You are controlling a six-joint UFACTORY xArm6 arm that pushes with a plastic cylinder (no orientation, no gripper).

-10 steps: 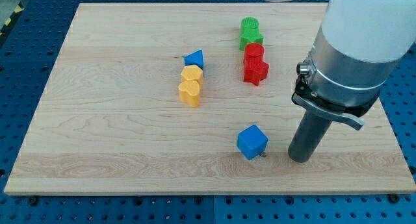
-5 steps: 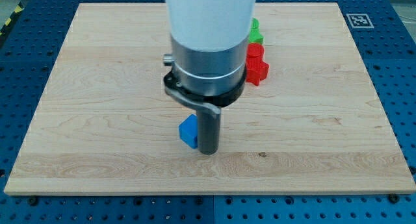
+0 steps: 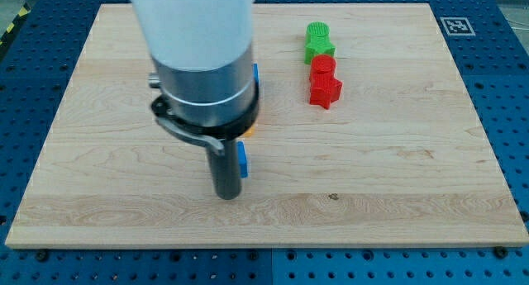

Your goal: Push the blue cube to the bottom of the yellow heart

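Observation:
My tip (image 3: 227, 196) rests on the board at the view's lower middle-left. The blue cube (image 3: 244, 159) shows only as a narrow strip just to the right of the rod, touching or nearly touching it. The arm's wide body hides most of the yellow heart; only a small yellow sliver (image 3: 253, 128) shows just above the cube. Whether the cube touches the heart cannot be told.
A sliver of another blue block (image 3: 256, 73) shows at the arm's right edge. Two red blocks (image 3: 324, 81) and two green blocks (image 3: 317, 41) stand in a column at the view's upper right. A second yellow block is hidden by the arm.
The arm has swept from the view's right to the left, pushing the blue cube left to below the yellow blocks. The rod now stands on the cube's near side.

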